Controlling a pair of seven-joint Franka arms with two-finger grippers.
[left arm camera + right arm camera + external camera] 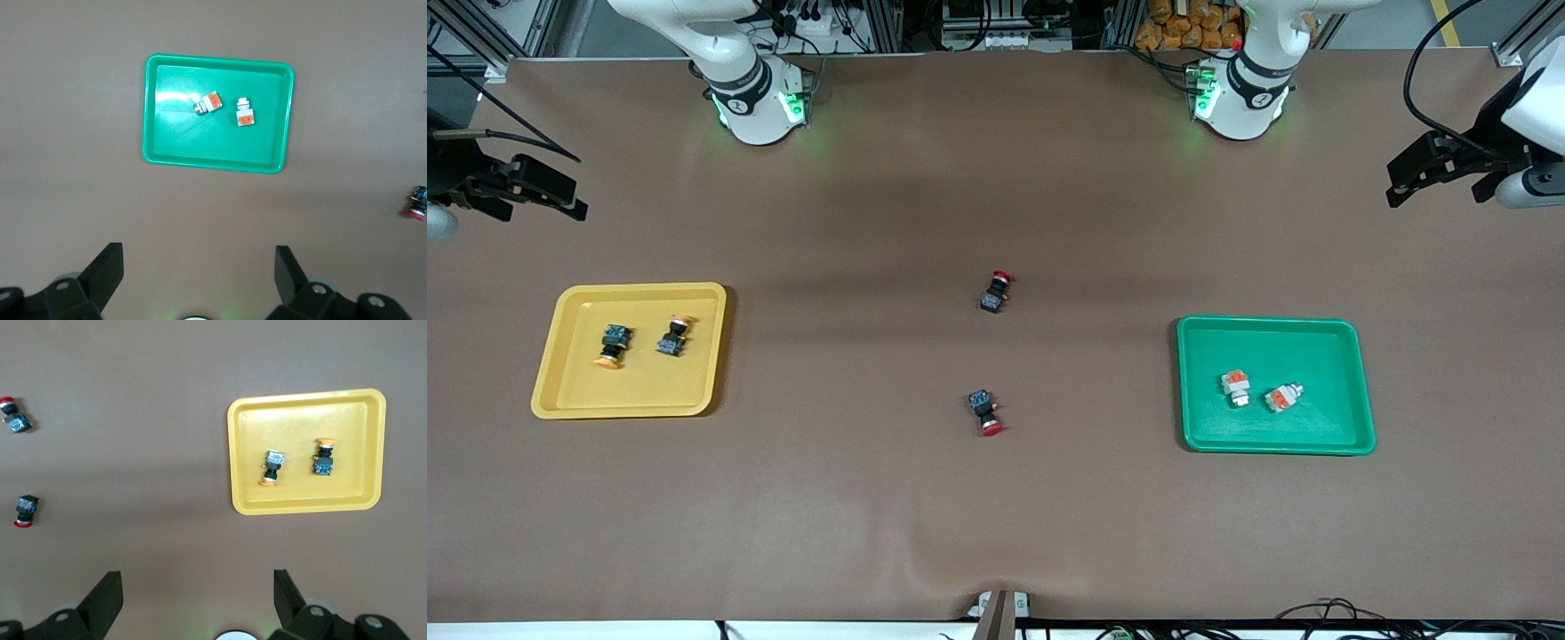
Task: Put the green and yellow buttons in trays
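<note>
Buttons (1235, 388) look small, hard and light; I would pinch their square bodies. My left pincer (199, 283) and right pincer (198, 600) hang spread wide, holding nothing.

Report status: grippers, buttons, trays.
Left gripper and right gripper open, empty, parked at table ends. Yellow-capped buttons in yellow plastic tray; white-and-orange buttons in green plastic tray. Nothing obstructing.

Caps of white-and-orange buttons (1235, 387) too small to tell
</note>
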